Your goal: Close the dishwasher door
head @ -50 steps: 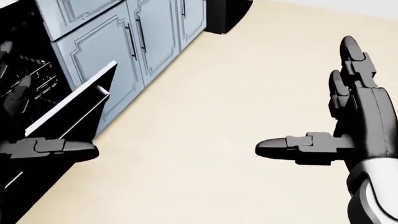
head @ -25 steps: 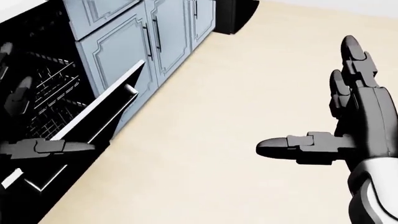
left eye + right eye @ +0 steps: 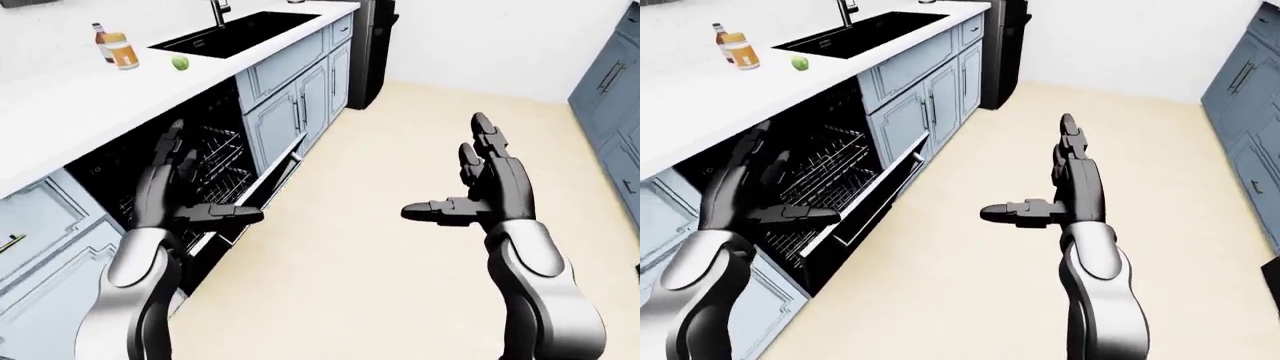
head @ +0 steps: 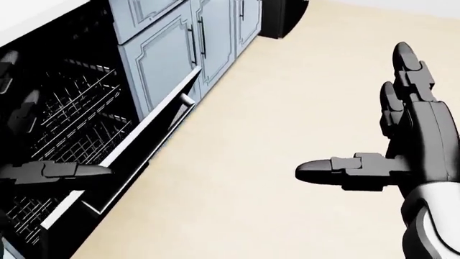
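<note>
Left hand (image 3: 170, 196) fingers (image 3: 222, 214) are spreading apart, gripping nothing, thumb pointing toward 3 o'clock in the left-eye view. Right hand (image 3: 487, 191) fingers (image 3: 482, 129) are likewise splayed and empty, hanging over the beige floor (image 3: 380, 247).

The dark, white-edged dishwasher door (image 3: 875, 196) is hanging partly open below the white countertop (image 3: 700, 97), wire racks (image 3: 815, 176) showing behind it. The door's free edge is running from 7 to 1 o'clock, lying just at 3 o'clock of the left thumb. Contact: cannot tell.

Judgement: left hand is much nearer; a push toward 9 o'clock should shut it.
</note>
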Controlling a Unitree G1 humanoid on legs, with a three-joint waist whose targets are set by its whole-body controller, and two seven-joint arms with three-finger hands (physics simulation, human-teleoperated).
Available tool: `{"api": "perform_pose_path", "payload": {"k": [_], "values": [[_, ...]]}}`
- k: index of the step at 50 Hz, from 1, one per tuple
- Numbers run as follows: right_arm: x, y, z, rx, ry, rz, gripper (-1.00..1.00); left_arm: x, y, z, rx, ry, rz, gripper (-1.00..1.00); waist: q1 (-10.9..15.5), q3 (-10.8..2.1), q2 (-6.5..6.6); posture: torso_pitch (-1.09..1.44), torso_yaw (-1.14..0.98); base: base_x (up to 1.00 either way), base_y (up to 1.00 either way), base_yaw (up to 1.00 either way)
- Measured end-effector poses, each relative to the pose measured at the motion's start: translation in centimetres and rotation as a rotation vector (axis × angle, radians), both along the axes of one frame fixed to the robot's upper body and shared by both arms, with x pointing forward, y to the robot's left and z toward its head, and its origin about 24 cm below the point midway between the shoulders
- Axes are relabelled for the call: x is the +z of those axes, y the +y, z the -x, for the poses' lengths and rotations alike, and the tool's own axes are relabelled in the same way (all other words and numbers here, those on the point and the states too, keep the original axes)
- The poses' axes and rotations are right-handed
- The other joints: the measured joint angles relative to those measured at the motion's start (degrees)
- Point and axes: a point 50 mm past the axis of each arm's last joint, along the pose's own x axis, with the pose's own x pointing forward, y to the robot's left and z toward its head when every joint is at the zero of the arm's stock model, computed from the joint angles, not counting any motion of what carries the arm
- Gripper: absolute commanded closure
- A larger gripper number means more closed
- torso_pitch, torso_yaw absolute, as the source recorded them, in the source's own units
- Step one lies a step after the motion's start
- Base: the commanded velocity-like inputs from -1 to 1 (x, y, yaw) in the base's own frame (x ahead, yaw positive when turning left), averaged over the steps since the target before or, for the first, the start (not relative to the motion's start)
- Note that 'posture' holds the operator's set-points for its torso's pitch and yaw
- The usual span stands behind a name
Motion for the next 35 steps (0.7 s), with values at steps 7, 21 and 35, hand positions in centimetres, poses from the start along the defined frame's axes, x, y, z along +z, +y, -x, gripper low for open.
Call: {"api": "perform_pose_path", "payload": {"k": [7, 21, 35], "values": [[-0.5, 0.9, -0.1, 0.05, 0.024, -0.009, -1.0, -0.3, 0.7, 0.1, 0.04, 0.011, -0.004, -1.0, 0.7, 0.23, 4.05, 0.0, 0.0, 0.0, 0.37, 0.0], [-0.1, 0.7, -0.2, 0.041, -0.011, -0.014, -1.0, 0.0, 0.6, 0.1, 0.032, -0.004, -0.006, -1.0, 1.8, 0.7, -1.62, 0.0, 0.0, 0.0, 0.14, -0.03], [-0.3, 0.1, -0.1, 0.01, 0.004, -0.017, -1.0, 0.2, -0.1, 0.1, -0.005, -0.011, -0.006, -1.0, -1.6, 1.49, 2.84, 0.0, 0.0, 0.0, 0.0, -0.99]]}}
